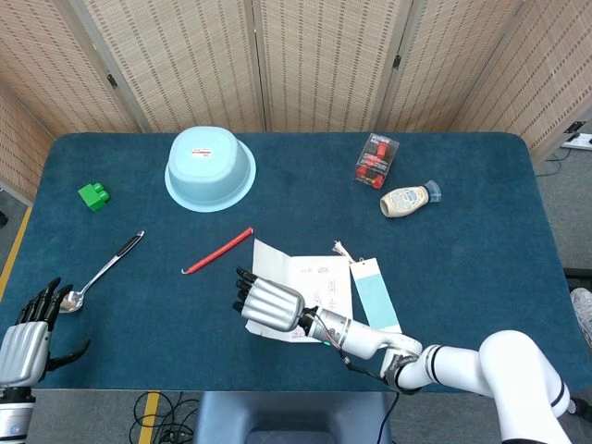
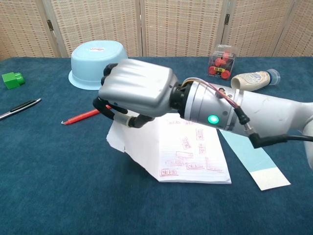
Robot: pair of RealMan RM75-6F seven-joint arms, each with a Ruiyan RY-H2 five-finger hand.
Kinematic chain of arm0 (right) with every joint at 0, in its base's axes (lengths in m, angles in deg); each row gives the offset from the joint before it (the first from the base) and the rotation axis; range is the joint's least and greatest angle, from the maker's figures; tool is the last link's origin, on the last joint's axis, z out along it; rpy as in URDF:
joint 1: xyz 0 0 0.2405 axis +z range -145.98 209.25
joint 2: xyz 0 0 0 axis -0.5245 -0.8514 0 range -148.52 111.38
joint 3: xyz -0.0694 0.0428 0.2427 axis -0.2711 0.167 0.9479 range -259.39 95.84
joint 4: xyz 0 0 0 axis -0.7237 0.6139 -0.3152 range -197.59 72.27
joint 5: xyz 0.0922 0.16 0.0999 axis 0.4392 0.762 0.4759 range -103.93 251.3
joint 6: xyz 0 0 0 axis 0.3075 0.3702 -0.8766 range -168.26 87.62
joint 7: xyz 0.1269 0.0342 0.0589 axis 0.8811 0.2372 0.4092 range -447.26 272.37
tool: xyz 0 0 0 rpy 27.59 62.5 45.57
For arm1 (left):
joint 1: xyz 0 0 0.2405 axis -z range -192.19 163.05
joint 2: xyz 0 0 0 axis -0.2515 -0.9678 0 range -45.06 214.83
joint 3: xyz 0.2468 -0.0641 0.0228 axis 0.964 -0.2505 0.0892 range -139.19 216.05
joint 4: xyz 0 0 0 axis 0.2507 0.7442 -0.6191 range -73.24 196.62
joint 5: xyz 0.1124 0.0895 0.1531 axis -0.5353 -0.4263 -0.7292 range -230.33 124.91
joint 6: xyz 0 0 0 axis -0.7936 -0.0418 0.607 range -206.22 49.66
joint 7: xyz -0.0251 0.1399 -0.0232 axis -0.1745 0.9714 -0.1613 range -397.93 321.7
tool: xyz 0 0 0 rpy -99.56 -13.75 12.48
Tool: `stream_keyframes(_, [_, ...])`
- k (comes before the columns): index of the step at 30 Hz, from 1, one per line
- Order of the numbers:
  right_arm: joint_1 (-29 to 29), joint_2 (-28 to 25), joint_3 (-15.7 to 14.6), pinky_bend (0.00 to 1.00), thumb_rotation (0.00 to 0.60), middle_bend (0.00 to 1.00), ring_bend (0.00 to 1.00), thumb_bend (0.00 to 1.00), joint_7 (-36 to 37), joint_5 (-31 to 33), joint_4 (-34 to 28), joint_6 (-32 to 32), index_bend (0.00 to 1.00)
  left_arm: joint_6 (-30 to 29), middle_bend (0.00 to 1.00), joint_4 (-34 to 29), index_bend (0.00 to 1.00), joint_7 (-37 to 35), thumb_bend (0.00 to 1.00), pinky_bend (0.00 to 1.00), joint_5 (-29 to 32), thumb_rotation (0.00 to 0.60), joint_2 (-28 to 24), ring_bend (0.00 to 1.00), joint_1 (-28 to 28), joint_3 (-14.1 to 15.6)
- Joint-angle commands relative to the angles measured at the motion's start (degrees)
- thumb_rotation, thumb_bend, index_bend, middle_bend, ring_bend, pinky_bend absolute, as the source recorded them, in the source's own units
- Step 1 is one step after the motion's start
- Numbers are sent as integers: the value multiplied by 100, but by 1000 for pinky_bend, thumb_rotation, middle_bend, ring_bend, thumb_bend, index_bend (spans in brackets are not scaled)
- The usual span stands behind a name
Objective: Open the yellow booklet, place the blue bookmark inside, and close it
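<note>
The booklet (image 1: 314,280) (image 2: 190,152) lies open near the table's front middle, its white pages with red print facing up. My right hand (image 1: 268,303) (image 2: 137,90) is over its left side and grips the opened cover, whose left corner is still raised a little off the cloth. The blue bookmark (image 1: 375,296) (image 2: 249,156) lies flat on the table just right of the booklet, apart from the hand. My left hand (image 1: 26,338) rests at the front left edge, fingers apart and holding nothing.
An upturned light-blue bowl (image 1: 210,168) (image 2: 100,63) stands at the back left. A red pen (image 1: 217,251) lies just left of the booklet, a spoon (image 1: 102,270) and green block (image 1: 93,195) further left. A red box (image 1: 375,159) and bottle (image 1: 407,199) sit back right.
</note>
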Motion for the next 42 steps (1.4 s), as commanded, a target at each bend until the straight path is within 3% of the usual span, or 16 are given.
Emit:
stream_keyframes(1, [122,101,49,246,600,607,381,482,-12,93,107,-126,789,5,41,6,117,-1,232,168,-1,600,1,94,-2,2])
stream_keyframes(5, [249,273,133,245,600,596,381,468,-131,296,296,-317,789,8,41,-2,116,0,233,168,-1,600,-5,94,-8,3])
stream_keyframes(7, [268,317,161,243,600,531,354,408,-219,385,299,-363,732,9,41,7,116,-5,232,168,6,600,-3,94,-14,4])
stream_keyframes(8, [268,324,174,236,600,483,325,367,-273,429,274,-377,655,11,41,9,116,-9,232,168,12,600,-5,94,-17,3])
stream_keyframes(12, [243,316,222,159,600,222,184,153,-332,545,101,-260,100,20,41,27,116,-22,232,168,28,600,0,94,-17,-10])
stream_keyframes(13, [239,307,235,140,600,172,162,109,-336,555,70,-217,21,24,41,26,116,-19,232,168,25,600,-1,94,-13,-11])
stream_keyframes(14, [235,291,249,135,600,149,154,89,-332,568,28,-167,4,29,41,22,116,-13,232,168,18,600,0,94,-9,-12])
stream_keyframes(19, [184,129,271,124,600,53,100,4,-209,632,-188,9,0,52,41,13,116,8,232,168,15,600,4,94,4,-15])
stream_keyframes(25, [-29,-384,188,121,600,62,93,0,-195,627,-625,298,0,16,41,12,116,-13,232,168,6,600,-15,94,-10,-26])
stream_keyframes(33, [-549,-1697,-382,239,600,231,146,56,-349,512,-1494,399,0,63,41,41,117,-28,232,168,-30,600,20,94,15,-7])
stream_keyframes(42, [-994,-2705,-1209,248,600,262,163,72,-422,204,-1731,243,119,110,41,-57,117,72,232,168,-96,600,30,94,91,-22])
